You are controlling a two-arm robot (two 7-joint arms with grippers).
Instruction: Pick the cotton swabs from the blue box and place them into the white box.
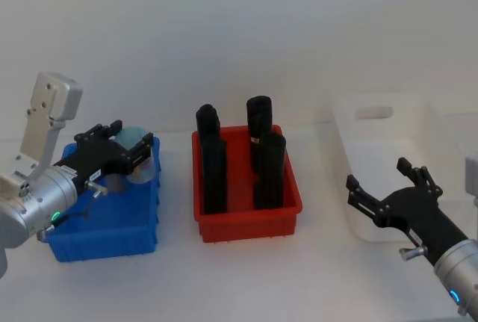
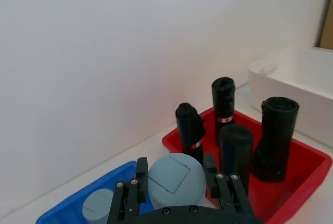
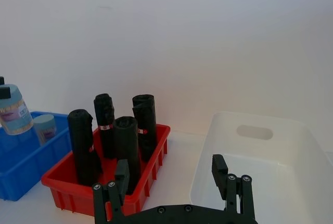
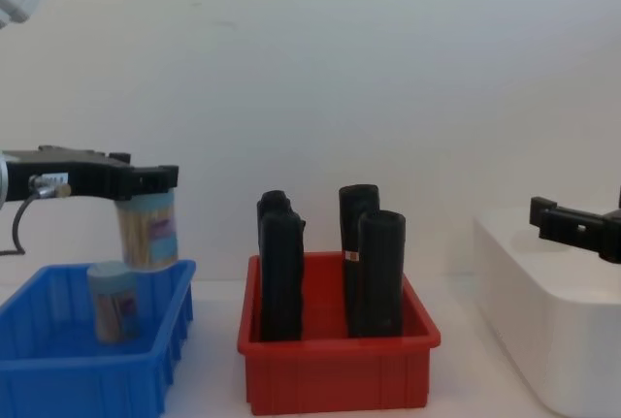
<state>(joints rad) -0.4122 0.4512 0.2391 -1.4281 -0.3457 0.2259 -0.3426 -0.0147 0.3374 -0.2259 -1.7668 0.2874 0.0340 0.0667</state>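
with the left pincer [image 4: 153,181] clamped on a jar of cotton swabs [image 4: 147,229] held just above the blue box [image 4: 87,384], carry it level and high over the black cylinders [image 4: 380,273] in the red bin [image 4: 335,379], then lower into the white box [image 4: 563,340], clear of the open right pincer [image 1: 385,181].

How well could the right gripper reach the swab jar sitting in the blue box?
Probably not. The right gripper hovers open by the white box, with the red bin of tall black cylinders between it and the blue box. The left gripper, holding another jar, also hangs over the swab jar there.
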